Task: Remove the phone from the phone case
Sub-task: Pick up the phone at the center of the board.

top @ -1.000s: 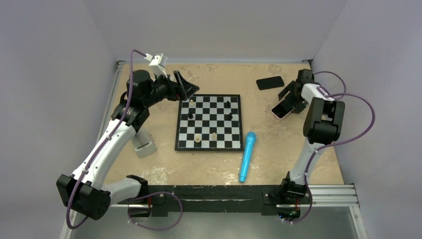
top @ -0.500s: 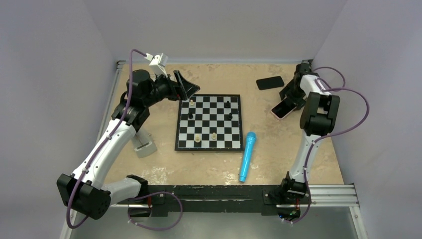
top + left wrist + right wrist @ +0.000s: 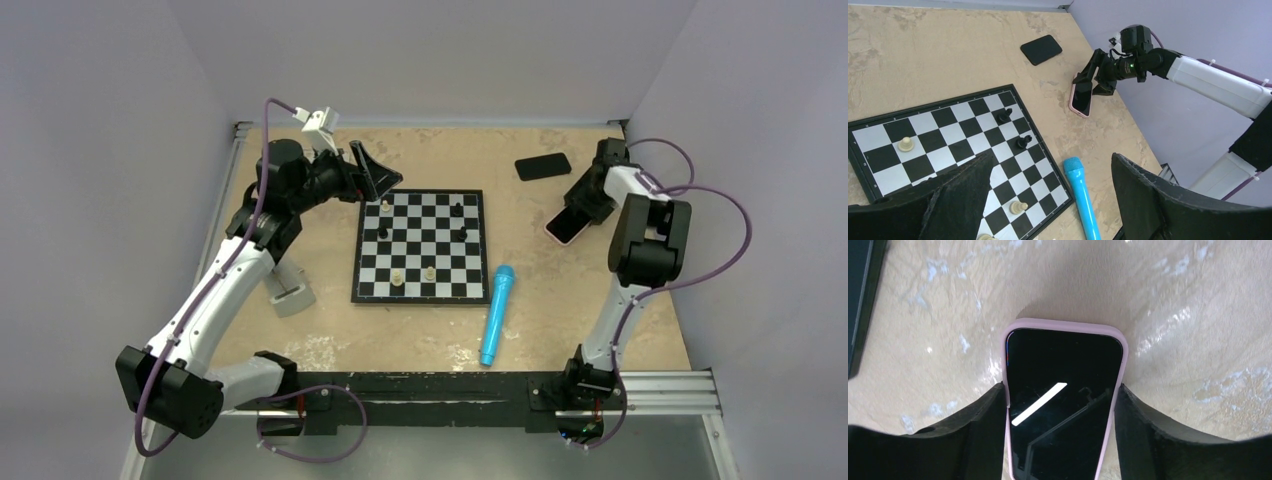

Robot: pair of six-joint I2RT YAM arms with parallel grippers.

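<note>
The phone, with a black screen in a pink case (image 3: 565, 227), lies at the right of the table. My right gripper (image 3: 583, 206) is shut on it. In the right wrist view the two fingers (image 3: 983, 430) press both long sides of the pink case (image 3: 1064, 390). The left wrist view shows the phone (image 3: 1081, 97) flat on the table, with that gripper at its far end. My left gripper (image 3: 375, 175) is open and empty, above the back left corner of the chessboard; its open jaws also frame the left wrist view (image 3: 1050, 170).
A chessboard (image 3: 420, 245) with several pieces lies mid-table. A blue toy microphone (image 3: 496, 313) lies to its right front. A flat black slab (image 3: 543, 165) lies at the back right, near the phone. A grey block (image 3: 290, 295) sits left of the board.
The right arm's elbow swung left and then back right, with its gripper staying at the phone. The phone has barely moved. The left arm has not moved.
</note>
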